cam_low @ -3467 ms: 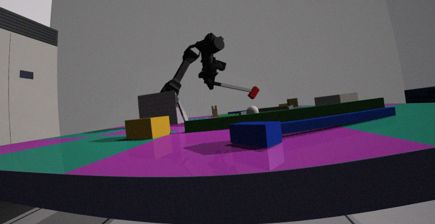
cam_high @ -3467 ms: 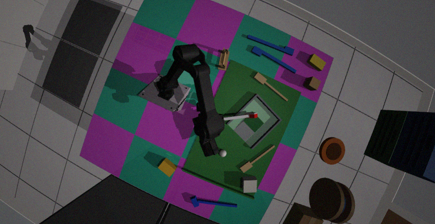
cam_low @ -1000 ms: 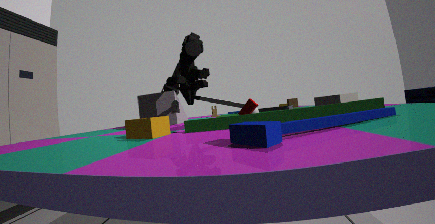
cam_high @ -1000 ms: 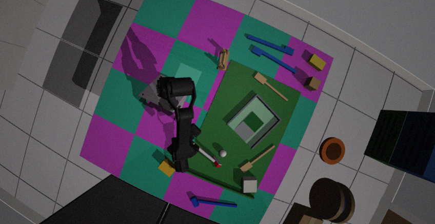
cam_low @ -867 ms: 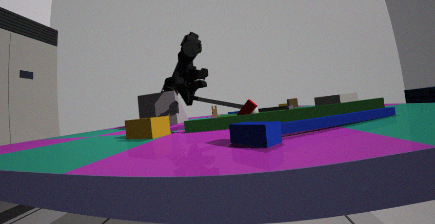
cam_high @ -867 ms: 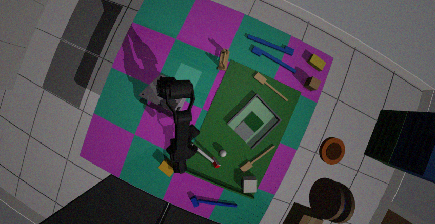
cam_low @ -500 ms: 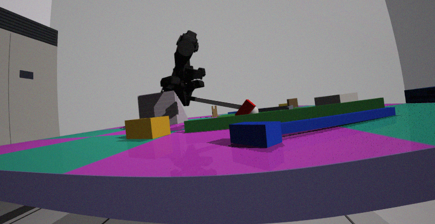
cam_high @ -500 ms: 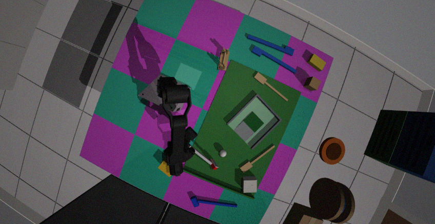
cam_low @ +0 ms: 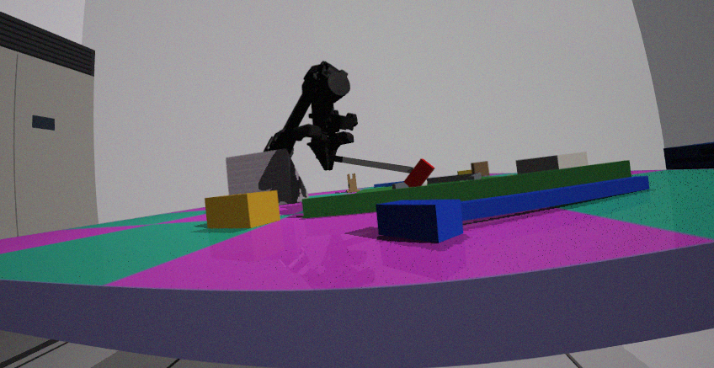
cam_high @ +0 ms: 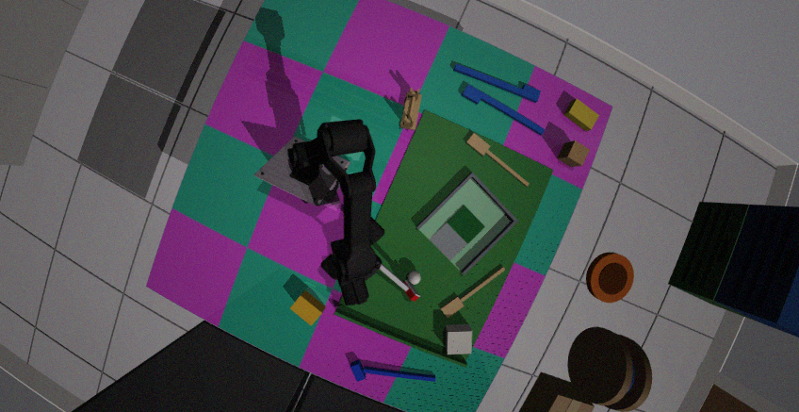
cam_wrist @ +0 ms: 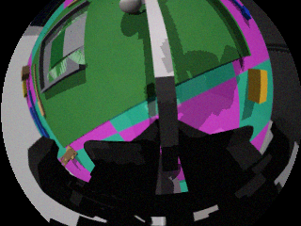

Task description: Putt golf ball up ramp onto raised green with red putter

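Observation:
My gripper (cam_low: 327, 165) (cam_wrist: 165, 122) is shut on the red putter's grip, low over the near-left part of the green board (cam_high: 403, 183) (cam_low: 350, 205). The putter's pale shaft slopes down and away to its red head (cam_high: 412, 294) (cam_low: 419, 173). Whether the head touches the turf cannot be told. The white golf ball (cam_high: 414, 277) (cam_wrist: 131, 5) rests on the turf beside the head, on the side toward the walled enclosure; the exterior view does not show it. The grey ramp (cam_high: 447, 240) leads to the dark green square (cam_high: 464, 223) (cam_wrist: 56, 47) inside dark walls.
Wooden mallets (cam_high: 478, 143) (cam_high: 451, 305) and a white block (cam_high: 459, 340) sit on the board. A yellow-orange block (cam_high: 305, 308) (cam_low: 227, 211) and blue putters (cam_high: 397, 373) (cam_high: 496, 81) lie around it. A small wooden stand (cam_high: 411, 109) is beside the board's far-left corner.

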`<move>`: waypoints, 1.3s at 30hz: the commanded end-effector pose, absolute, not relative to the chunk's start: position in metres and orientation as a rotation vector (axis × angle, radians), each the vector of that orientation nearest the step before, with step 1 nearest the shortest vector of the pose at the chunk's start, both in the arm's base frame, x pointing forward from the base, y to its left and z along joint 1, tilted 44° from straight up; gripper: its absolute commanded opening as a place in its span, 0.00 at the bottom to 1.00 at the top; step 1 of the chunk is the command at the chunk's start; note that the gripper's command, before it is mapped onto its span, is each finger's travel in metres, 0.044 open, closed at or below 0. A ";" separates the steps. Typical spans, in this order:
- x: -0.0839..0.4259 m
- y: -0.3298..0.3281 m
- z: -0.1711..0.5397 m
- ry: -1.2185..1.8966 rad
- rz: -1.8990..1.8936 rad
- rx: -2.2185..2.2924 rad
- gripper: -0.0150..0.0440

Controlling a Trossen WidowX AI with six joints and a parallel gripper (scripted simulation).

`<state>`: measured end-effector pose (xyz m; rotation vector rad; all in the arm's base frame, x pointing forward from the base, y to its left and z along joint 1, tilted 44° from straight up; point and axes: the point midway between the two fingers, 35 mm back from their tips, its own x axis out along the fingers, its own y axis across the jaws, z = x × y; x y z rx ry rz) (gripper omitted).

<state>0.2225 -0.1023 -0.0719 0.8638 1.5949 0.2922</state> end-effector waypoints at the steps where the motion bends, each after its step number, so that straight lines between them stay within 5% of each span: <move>1: 0.235 -0.061 -0.038 1.591 0.307 0.879 0.25; 39: 0.234 -0.089 0.003 1.599 0.306 0.891 0.25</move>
